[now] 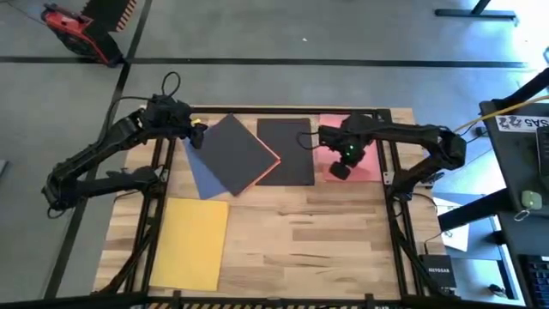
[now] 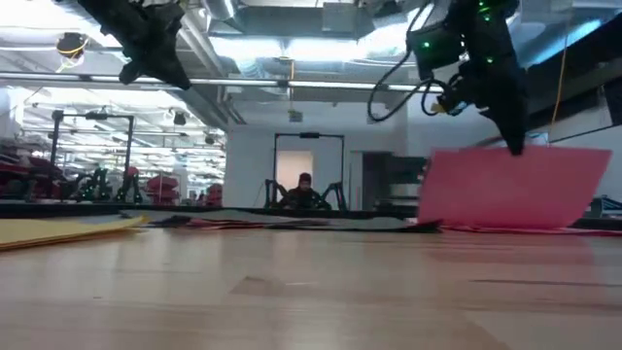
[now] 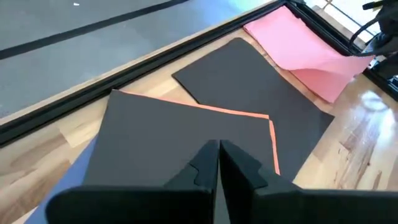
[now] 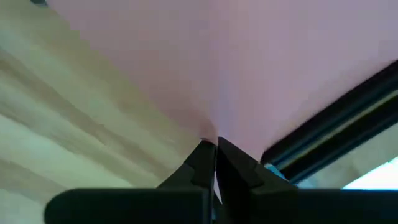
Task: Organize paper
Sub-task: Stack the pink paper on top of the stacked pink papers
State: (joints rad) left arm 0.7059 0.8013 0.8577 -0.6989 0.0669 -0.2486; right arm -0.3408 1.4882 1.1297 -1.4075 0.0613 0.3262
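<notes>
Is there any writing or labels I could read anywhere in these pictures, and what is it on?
"NETGEAR": on the small black box by the table's near right corner, seen from above.
White sign on the right edge: large characters, too blurred to read.
The coloured paper sheets, such as the pink sheet, carry no writing.

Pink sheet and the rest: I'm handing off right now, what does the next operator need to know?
Right pincer is shut on the pink sheet, holding one edge lifted at the table's far right.
Left pincer is shut and empty, hovering above the dark sheets at far left; orange and blue edges show beneath them.
Yellow sheet lies alone, near left.
Done: pink gripped. Left: nothing looks stacked yet; gather all the sheets.
</notes>
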